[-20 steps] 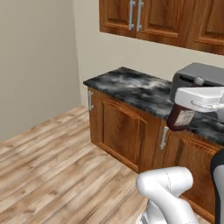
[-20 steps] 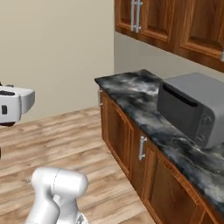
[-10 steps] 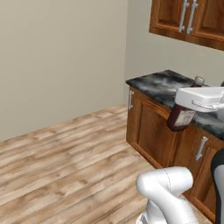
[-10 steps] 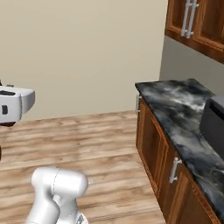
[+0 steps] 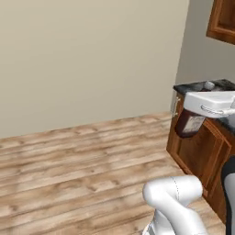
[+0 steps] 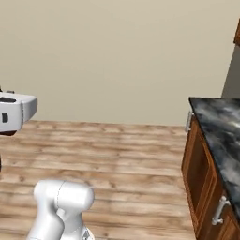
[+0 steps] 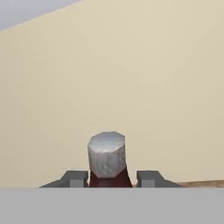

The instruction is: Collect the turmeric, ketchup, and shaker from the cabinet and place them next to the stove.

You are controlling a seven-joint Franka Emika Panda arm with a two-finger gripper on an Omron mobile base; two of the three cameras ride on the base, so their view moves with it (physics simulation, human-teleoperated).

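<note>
Your gripper is closed tight on the ketchup. If you swing quickly, it may slip out.

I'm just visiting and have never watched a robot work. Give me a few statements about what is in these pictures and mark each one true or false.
1. The gripper is closed on the ketchup, a dark red-brown bottle. True.
2. The ketchup stands on the counter. False: it hangs in the air in front of the wooden base cabinets, held by the gripper.
3. The floor is wooden planks. True.
4. The bottle's cap is bright red in the hand view. False: it looks grey.
5. The counter top is plain white. False: it is dark marbled stone.
</note>
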